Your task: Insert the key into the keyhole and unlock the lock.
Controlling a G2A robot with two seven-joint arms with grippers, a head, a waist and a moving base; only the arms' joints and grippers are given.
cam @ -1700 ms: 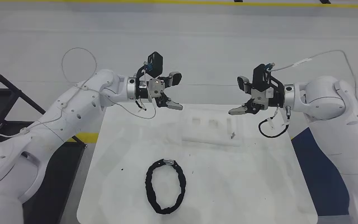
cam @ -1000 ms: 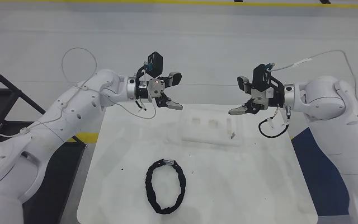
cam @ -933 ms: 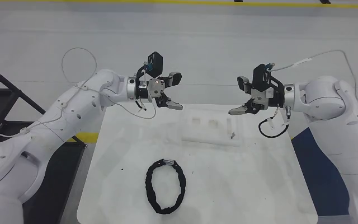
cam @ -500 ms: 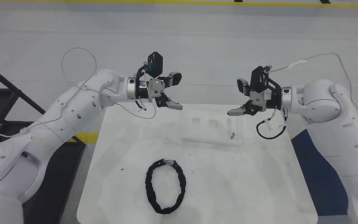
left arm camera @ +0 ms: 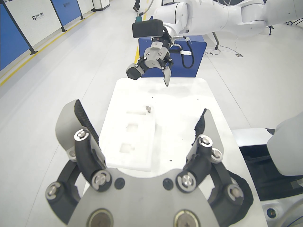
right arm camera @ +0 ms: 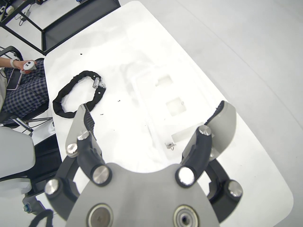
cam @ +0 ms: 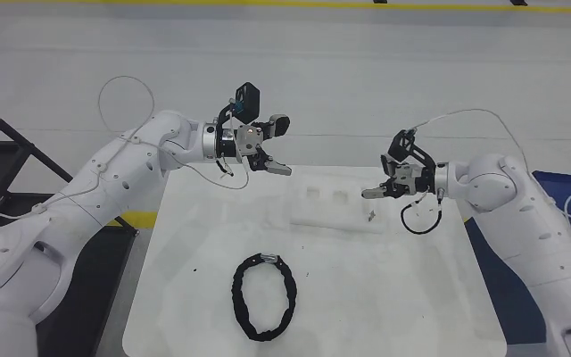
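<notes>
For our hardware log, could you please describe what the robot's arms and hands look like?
Both the left arm and right arm are glossy white with rounded joints and thin white cables. The left hand and right hand share a silver plate, black linkages with silver screws, and two grey-backed fingers with black ribbed pads.

white table (cam: 401, 294), white foam tray (cam: 332, 220)

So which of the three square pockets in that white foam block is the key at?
The end pocket nearest the right gripper; the small metal key lies at its edge, away from the other two.
</notes>
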